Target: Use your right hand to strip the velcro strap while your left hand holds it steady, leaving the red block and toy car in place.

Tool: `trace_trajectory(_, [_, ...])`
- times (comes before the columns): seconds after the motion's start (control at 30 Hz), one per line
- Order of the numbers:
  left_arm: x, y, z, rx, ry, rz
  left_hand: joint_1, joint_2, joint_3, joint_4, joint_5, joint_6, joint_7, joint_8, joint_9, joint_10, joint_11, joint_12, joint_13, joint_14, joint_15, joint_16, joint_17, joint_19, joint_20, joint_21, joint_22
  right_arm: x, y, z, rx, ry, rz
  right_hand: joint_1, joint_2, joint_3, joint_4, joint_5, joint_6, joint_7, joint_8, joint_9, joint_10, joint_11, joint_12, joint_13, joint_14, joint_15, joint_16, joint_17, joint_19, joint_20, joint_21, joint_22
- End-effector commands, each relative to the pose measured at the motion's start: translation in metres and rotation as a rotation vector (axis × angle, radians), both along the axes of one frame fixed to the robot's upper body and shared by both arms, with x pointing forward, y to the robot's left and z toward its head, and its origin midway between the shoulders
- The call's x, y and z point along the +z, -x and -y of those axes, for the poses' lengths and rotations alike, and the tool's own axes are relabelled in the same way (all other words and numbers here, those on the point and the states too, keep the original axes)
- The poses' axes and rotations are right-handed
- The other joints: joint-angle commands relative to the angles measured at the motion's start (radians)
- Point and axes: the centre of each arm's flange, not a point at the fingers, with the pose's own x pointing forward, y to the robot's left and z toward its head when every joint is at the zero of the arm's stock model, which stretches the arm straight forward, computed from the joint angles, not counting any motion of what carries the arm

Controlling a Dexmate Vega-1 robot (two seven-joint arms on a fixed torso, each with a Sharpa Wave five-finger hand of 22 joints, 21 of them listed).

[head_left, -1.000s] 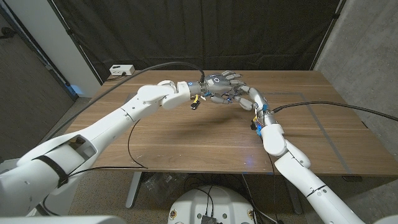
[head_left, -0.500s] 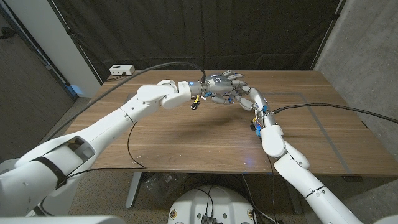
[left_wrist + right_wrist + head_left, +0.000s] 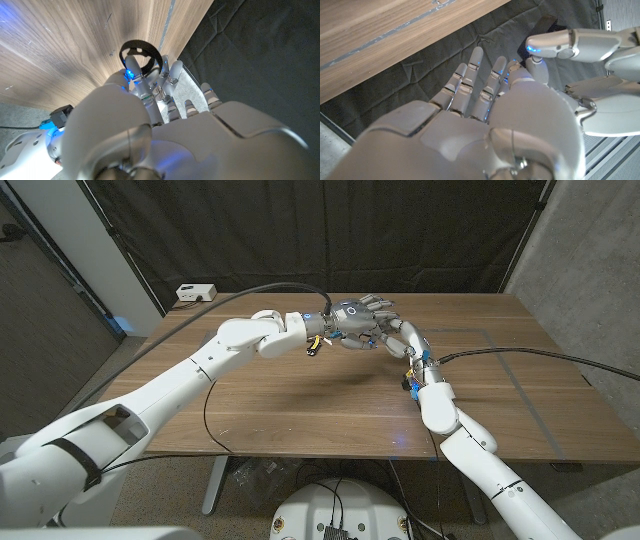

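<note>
1. No text, label, brand, number or sign can be read in any view.
2. The white box [image 3: 195, 292] on the counter [image 3: 300, 410], well to the left of the robot hands, is too small to show any writing.
</note>
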Motion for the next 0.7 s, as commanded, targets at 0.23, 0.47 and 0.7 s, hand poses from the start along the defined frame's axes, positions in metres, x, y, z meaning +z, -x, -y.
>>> trace_trajectory(0.23, [0.008,-0.012,-0.004,0.029,0.045,-0.118,0.012,-0.001,-0.004,-0.001,0.007,0.001,-0.002,-0.001,-0.001,0.011,-0.012,0.011,0.003,0.008,-0.005,0.012,0.003,-0.041,0.003,0.009,0.005,0.001,-0.004,0.002,0.037,0.079,-0.136,0.012,0.044,0.006,0.015,0.004,-0.013,-0.012,-0.002,0.0,-0.089,0.002,-0.034,0.015,-0.029,-0.168,-0.024,0.015,-0.059,-0.01,0.002,0.011])
trace_trajectory(0.47, [0.011,-0.022,-0.006,0.063,0.047,-0.104,0.014,-0.001,-0.006,-0.001,0.008,0.001,-0.002,-0.001,-0.003,0.013,-0.011,0.012,0.003,0.009,-0.005,0.013,0.003,-0.035,0.003,0.011,0.005,0.003,-0.012,0.005,0.092,0.11,-0.236,-0.021,0.079,0.022,0.074,-0.004,-0.041,-0.019,-0.014,0.001,-0.197,0.003,-0.074,0.044,-0.149,-0.153,-0.052,0.048,-0.126,-0.004,0.002,0.022])
trace_trajectory(0.7, [0.008,-0.021,-0.003,0.038,0.031,-0.076,0.015,-0.001,-0.007,-0.001,0.009,-0.001,-0.003,-0.001,-0.003,0.013,-0.011,0.012,0.003,0.011,-0.004,0.014,0.002,-0.03,0.002,0.012,0.005,-0.001,-0.016,0.013,0.085,-0.036,-0.125,0.006,0.067,0.073,0.106,-0.017,0.256,0.018,0.088,0.037,-0.033,0.0,0.112,0.179,-0.043,-0.176,0.06,0.187,-0.095,-0.02,0.066,0.041])
